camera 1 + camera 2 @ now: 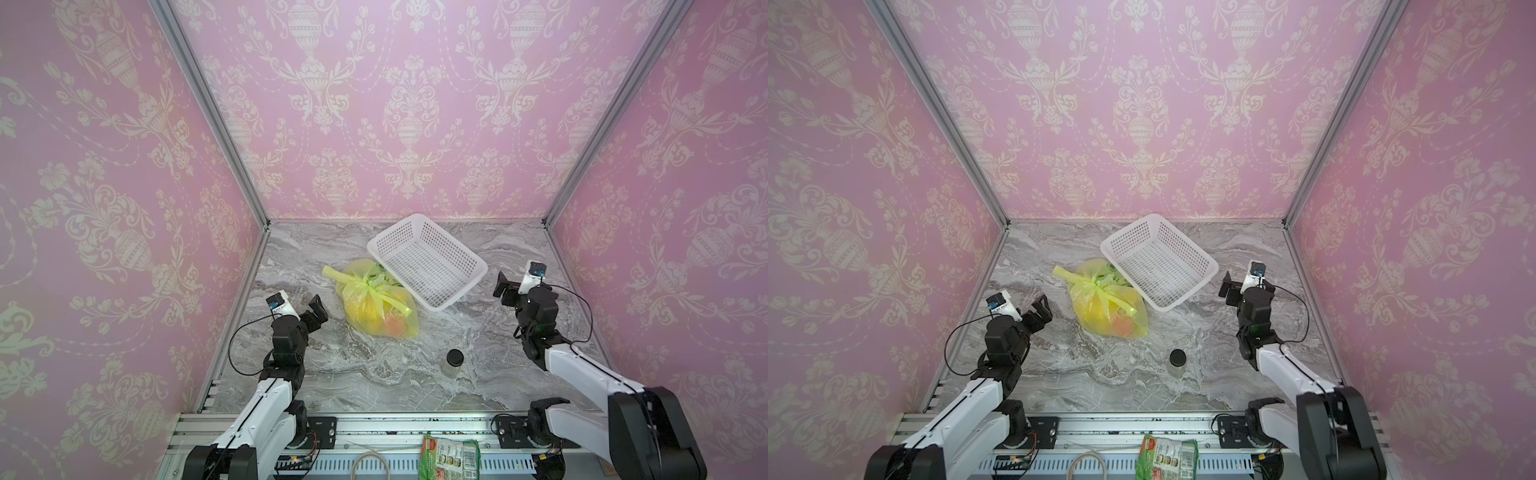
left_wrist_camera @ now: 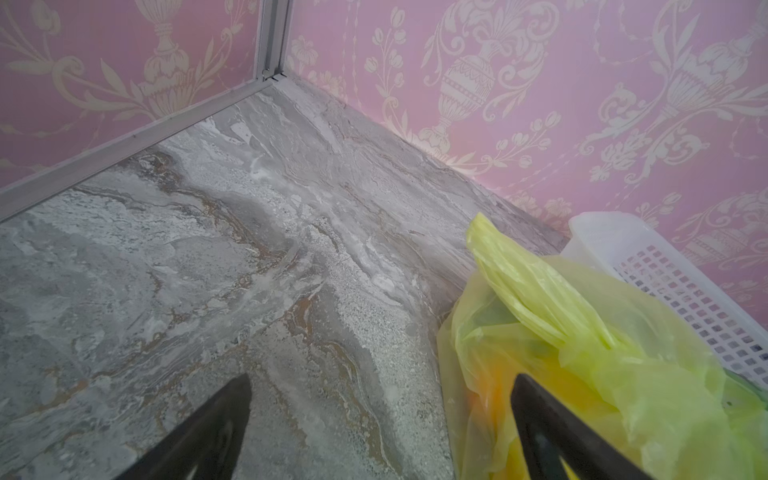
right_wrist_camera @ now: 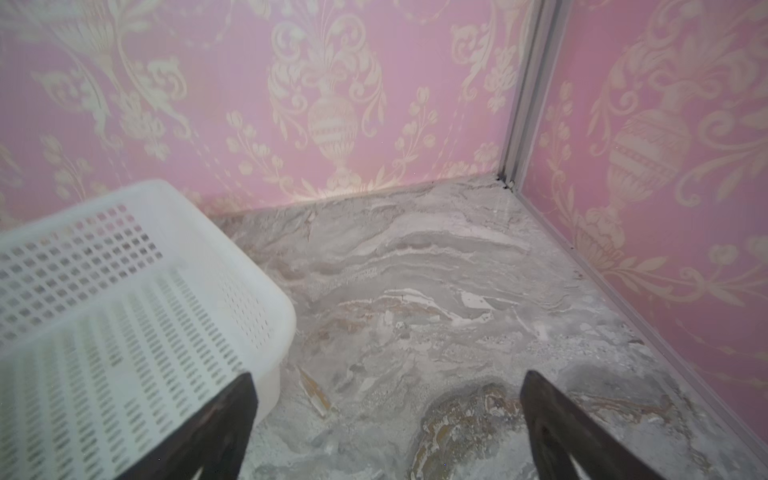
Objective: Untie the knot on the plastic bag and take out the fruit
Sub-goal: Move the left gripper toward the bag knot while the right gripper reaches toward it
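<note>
Nothing of the task is done yet: the knot is tied, the fruit is all inside, and both arms are empty.

Nearest the camera, well in front of the plastic bag (image 1: 374,309), a green snack packet (image 1: 449,457) lies on the rail. A small dark-lidded jar (image 1: 454,362) stands on the table (image 1: 365,374), in front and to the right of the bag.

The left pincer (image 1: 319,309) sits just left of the bag with its jaws wide apart and holding nothing. No contact with the film shows. The right pincer (image 1: 503,289) is well to the bag's right, also wide apart and empty.

The bag lies on its side. Its long axis runs on a diagonal from far-left to near-right. The fruit (image 1: 395,328), seen as yellow and orange shapes through the film, fills the near-right end. The knot (image 1: 368,283) sits on top, towards the far end. One loose strip points far-left and the other near-right, along the same diagonal.

Just behind and to the right of the bag, touching its far end, the white perforated basket (image 1: 428,266) stands empty.

Still to do are gripping the strips, working the knot loose, opening the mouth and lifting out each piece.
</note>
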Motion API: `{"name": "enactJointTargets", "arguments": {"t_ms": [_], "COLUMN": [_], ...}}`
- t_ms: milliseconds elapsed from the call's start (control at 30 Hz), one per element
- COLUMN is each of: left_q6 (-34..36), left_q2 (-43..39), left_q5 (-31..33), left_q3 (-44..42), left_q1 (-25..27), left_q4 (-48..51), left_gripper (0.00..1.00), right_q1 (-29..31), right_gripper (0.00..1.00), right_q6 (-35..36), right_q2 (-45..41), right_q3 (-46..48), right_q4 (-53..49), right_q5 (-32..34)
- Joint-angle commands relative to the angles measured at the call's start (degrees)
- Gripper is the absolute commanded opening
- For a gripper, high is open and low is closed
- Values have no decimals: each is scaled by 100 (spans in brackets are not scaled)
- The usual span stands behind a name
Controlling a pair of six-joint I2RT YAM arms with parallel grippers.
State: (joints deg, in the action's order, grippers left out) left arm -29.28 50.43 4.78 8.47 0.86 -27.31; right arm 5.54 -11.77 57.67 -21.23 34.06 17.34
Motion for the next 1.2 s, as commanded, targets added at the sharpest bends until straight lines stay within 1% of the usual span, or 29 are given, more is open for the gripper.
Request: {"name": "enactJointTargets", "arguments": {"t_ms": [0, 33, 67, 100, 133, 167, 233, 267, 367, 433, 500, 533, 567, 633, 700, 767, 800, 833, 867, 900, 967, 1033, 1100, 1167], "left_q6": [-77, -73, -66, -62, -52, -58, -77, -84, -75, -63, -52, -52, -32, -17, 1, -22, -114, -234, -278, -264, -292, -536, -761, -742], "left_q2": [79, 102, 135, 158, 168, 165, 82, 15, -153, -205, -196, -180, -153, -87, 1, 189, 239, 224, 213, 197, 148, 98, 184, 408], "left_q5": [-170, -210, -239, -274, -294, -261, -159, -112, -110, -141, -187, -211, -240, -324, -323, -125, -96, -44, -180, -379, -291, -159, -371, -419], "left_q3": [146, 146, 137, 137, 130, 133, 125, 121, 50, 19, 20, 21, 21, 20, 46, 128, 366, 831, 1423, 1940, 2631, 2826, 2730, 2793], "left_q1": [-23, -16, -16, -14, -7, -7, -7, -7, -7, -7, -7, -7, -7, -7, 6, 10, -7, -7, 13, 83, 356, 609, 856, 1227], "left_q4": [-130, -174, -208, -249, -264, -263, -170, -115, -94, -106, -116, -136, -170, -240, -290, -366, -12, 757, 1463, 1944, 2394, 2286, 1645, 1456], "left_gripper": [99, 99, 99, 99, 99, 99, 99, 99, 99, 99, 99, 99, 99, 99, 99, 99, 99, 99, 98, 97, 99, 99, 99, 99], "right_q1": [-167, -269, -348, -371, -378, -381, -406, -407, -410, -385, -181, -8, 258, 935, 1772, 2332, 2490, 2566, 2615, 2660, 2733, 2854, 2964, 3068], "right_gripper": [100, 100, 100, 100, 100, 100, 100, 100, 100, 100, 100, 100, 100, 100, 100, 100, 100, 100, 100, 100, 100, 100, 100, 100], "right_q6": [-1009, -1026, -1227, -1435, -1639, -1915, -2211, -2440, -2793, -2892, -2670, -2510, -2304, -1687, -918, -418, -327, -309, -329, -379, -440, -453, -458, -408], "right_q2": [-976, -1228, -1494, -1738, -1899, -2068, -2345, -2430, -2394, -2155, -1675, -1444, -1197, -833, -495, -196, -10, 156, 327, 478, 695, 849, 989, 1174], "right_q3": [326, 522, 796, 1044, 1221, 1329, 1217, 1244, 1313, 821, 10, -247, -455, -609, -836, -1230, -1464, -1640, -1809, -1927, -2093, -2281, -2516, -2767], "right_q4": [-415, 7, 500, 926, 1140, 1144, 575, 592, 1119, 561, -498, -703, -740, -512, -512, -876, -1130, -1307, -1459, -1524, -1548, -1639, -1795, -2009], "right_q5": [-948, -1619, -2033, -2176, -2081, -1849, -1682, -1658, -1956, -2154, -2369, -2481, -2555, -2481, -2038, -1513, -1321, -1252, -1215, -1172, -1192, -1171, -1181, -1214]}}
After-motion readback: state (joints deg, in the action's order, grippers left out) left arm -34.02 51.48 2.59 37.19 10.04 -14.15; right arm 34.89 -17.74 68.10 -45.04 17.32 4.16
